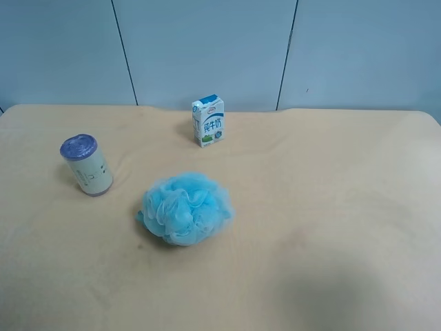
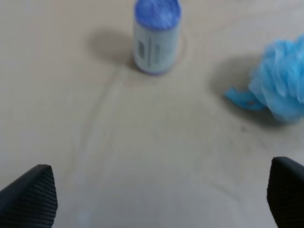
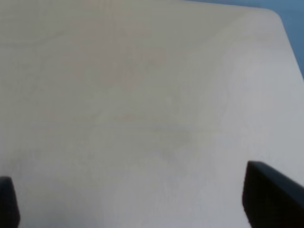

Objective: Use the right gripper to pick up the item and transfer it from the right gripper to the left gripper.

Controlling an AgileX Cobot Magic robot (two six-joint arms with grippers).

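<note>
The item [image 1: 87, 165] is a small cylinder with a cream-white label and purple-blue ends. It stands upright on the beige tabletop at the exterior high view's left. It also shows in the left wrist view [image 2: 156, 37], well beyond my left gripper [image 2: 161, 199], whose black fingers [image 2: 31, 197] stand wide apart and empty. My right gripper [image 3: 128, 199] is open and empty over bare tabletop, with its fingertips [image 3: 273, 194] at the frame's edges. Neither arm shows in the exterior high view.
A fluffy blue mesh bath puff [image 1: 186, 208] lies near the table's middle and shows in the left wrist view [image 2: 280, 80]. A small blue-and-white milk carton [image 1: 209, 121] stands at the back. The table's corner and blue wall [image 3: 292, 19] show in the right wrist view.
</note>
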